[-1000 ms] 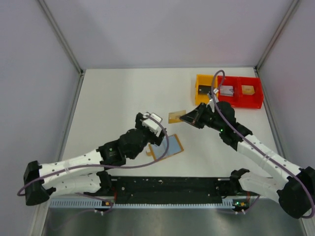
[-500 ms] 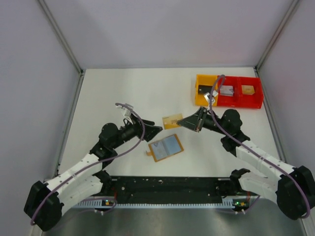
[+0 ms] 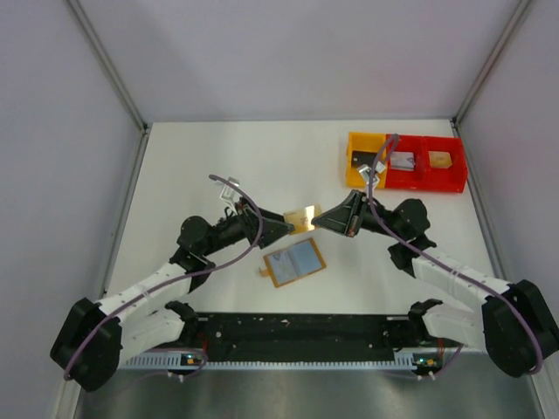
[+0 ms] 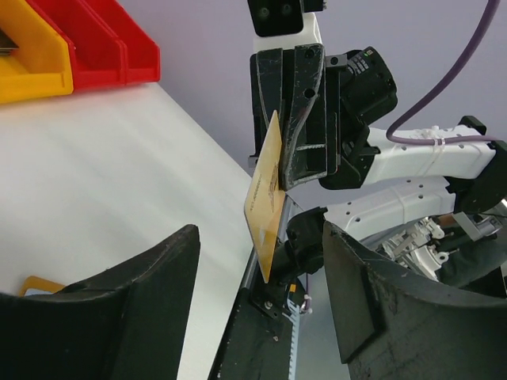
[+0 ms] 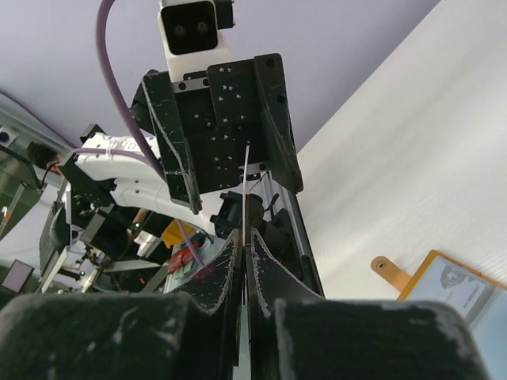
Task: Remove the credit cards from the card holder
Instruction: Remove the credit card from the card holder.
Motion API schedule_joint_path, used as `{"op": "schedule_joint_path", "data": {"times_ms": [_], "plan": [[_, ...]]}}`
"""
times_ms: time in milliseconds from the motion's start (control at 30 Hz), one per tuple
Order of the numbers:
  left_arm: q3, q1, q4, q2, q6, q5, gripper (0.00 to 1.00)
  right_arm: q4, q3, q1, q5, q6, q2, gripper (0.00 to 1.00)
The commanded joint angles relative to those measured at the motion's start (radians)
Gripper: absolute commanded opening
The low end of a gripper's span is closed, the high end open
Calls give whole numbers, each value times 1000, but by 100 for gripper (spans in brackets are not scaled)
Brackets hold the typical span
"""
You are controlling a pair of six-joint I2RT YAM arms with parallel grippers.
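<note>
Nearest you, the card holder (image 3: 294,263) lies open on the desk (image 3: 218,166), clear of your left end effector (image 3: 283,229). Just beyond, that end effector hangs spread, facing the card (image 3: 303,216) your right end effector (image 3: 320,218) pinches in the air: one card is out.

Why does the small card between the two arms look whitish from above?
Top view: light glints off the thin gold-tan card, bleaching its middle. Left wrist view: its gold face shows clearly; the near black fingers look soft. Right wrist view: edge-on, a pale line.
</note>
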Motion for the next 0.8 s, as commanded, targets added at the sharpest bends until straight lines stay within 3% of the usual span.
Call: {"op": "schedule_joint_path", "data": {"times_ms": [0,100,233,267,333,500,633,767], "plan": [[46,6,147,43,-46,31,64,155,-5,-7,-36,52,17,0],[46,4,202,67,-74,28,51,150,-6,-6,-44,52,19,0],[46,6,256,98,-120,25,3,103,-2,-7,-38,20,10,0],[43,6,254,98,-131,16,0,80,-2,-6,-33,9,5,0],[28,3,253,86,-155,-18,0,33,5,-7,-23,-21,-7,5],[-47,2,207,8,-238,-171,0,-156,23,-7,54,-147,-81,43],[-50,-5,26,-63,-284,-235,0,-279,20,-6,175,-225,-142,68],[-66,-27,39,-100,-293,-300,0,-201,-35,3,278,-109,-163,77]]}}
